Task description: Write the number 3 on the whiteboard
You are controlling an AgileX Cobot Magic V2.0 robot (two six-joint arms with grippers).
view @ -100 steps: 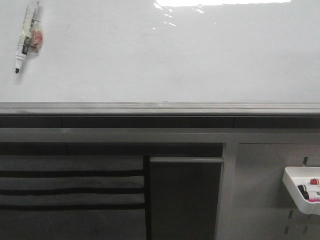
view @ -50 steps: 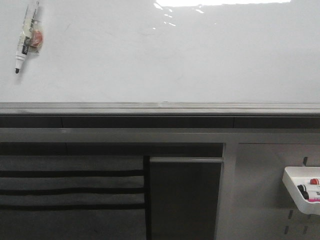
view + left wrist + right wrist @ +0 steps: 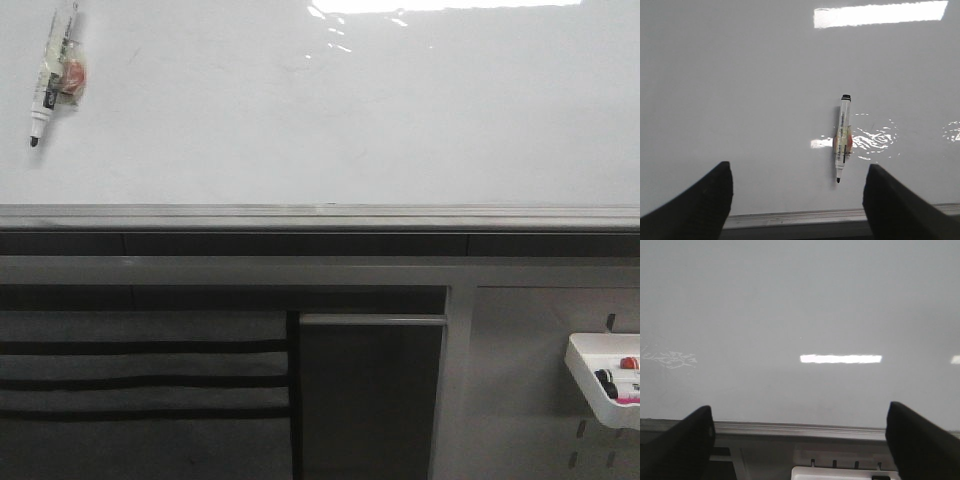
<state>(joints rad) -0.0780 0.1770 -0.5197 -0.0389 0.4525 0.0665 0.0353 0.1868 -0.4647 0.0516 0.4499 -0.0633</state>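
The glossy whiteboard (image 3: 340,110) fills the upper half of the front view, with a grey rail (image 3: 320,216) along its lower edge. No number 3 shows on it. A white marker (image 3: 55,75) with a black tip hangs tip-down at the board's upper left; it also shows in the left wrist view (image 3: 843,137). My left gripper (image 3: 797,200) is open and empty, facing the board below the marker. My right gripper (image 3: 800,440) is open and empty, facing the board's lower rail (image 3: 800,429). Neither gripper shows in the front view.
A white tray (image 3: 600,385) with markers hangs on the grey slotted panel (image 3: 520,400) at the lower right; its rim shows in the right wrist view (image 3: 840,473). Dark shelving with grey slats (image 3: 140,370) lies below the board at left.
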